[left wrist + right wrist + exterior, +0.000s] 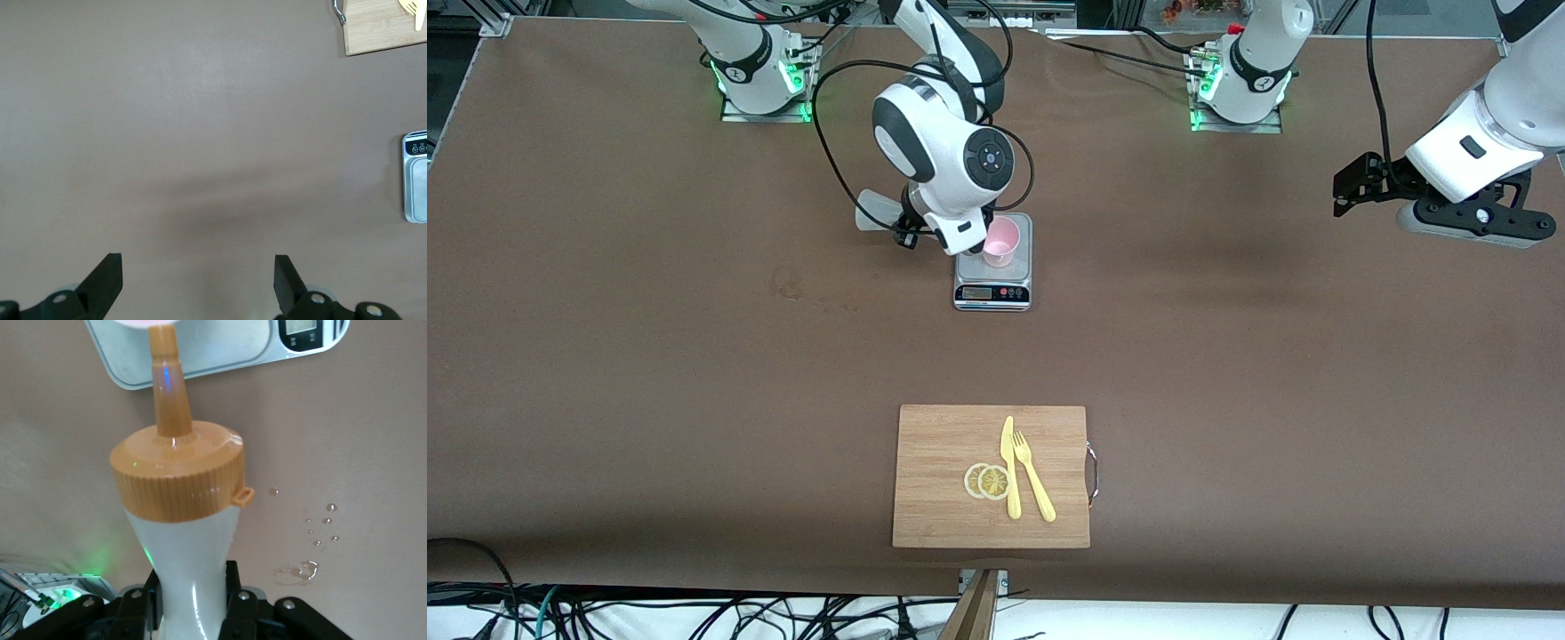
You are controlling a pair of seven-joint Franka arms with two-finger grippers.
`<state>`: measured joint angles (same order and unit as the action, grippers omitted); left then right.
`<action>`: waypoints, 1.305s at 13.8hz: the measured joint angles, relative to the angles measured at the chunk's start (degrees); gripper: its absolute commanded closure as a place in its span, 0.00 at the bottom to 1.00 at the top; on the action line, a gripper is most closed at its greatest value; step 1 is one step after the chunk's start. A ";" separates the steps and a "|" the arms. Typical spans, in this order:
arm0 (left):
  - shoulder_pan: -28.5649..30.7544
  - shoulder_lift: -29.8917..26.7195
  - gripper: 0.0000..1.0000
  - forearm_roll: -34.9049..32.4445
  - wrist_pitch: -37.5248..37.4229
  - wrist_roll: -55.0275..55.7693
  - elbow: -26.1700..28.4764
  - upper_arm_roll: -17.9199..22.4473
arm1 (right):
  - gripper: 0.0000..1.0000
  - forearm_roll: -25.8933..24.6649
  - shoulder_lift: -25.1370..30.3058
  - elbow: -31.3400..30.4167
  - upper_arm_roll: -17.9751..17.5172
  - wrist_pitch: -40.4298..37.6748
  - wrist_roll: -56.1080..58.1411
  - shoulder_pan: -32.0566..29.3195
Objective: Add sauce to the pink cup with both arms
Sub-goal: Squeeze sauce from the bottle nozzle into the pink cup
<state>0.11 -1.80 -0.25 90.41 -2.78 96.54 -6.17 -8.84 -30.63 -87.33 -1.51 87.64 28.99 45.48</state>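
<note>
The pink cup (pixel 1000 241) is standing upright on the scale (pixel 993 286). The sauce bottle (pixel 183 540), whitish with an orange cap, is tilting toward it, nozzle (pixel 165 380) reaching the cup's rim.

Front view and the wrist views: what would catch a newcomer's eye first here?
The right gripper squeezes the sauce bottle, tipped so its orange nozzle reaches the pink cup on the grey scale at mid-table. Nearer the front camera lies a wooden cutting board with a yellow knife, a fork and two lemon slices. The left gripper waits open over bare table at the left arm's end.
</note>
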 measured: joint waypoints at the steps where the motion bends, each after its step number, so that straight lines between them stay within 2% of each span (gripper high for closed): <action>1: 0.00 0.00 0.00 0.00 0.00 0.00 0.00 0.00 | 0.81 -0.01 -0.66 1.11 0.00 -1.23 -0.45 0.48; 7: 0.00 0.00 0.00 0.00 0.00 0.00 0.00 0.00 | 0.81 -2.35 -3.85 6.14 -0.02 -7.37 -1.88 2.87; 10: 0.00 0.01 0.00 0.00 0.00 0.00 0.00 0.00 | 0.81 -3.58 -5.81 10.54 -0.02 -11.87 -1.89 3.07; 18: 0.01 0.03 0.00 0.00 0.00 0.00 0.00 0.01 | 0.81 -4.79 -11.88 19.39 0.00 -16.86 -1.91 4.23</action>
<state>0.11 -1.77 -0.25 90.41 -2.78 96.54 -6.16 -13.63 -42.51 -67.94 -1.51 70.78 27.08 49.71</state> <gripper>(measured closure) 0.000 0.621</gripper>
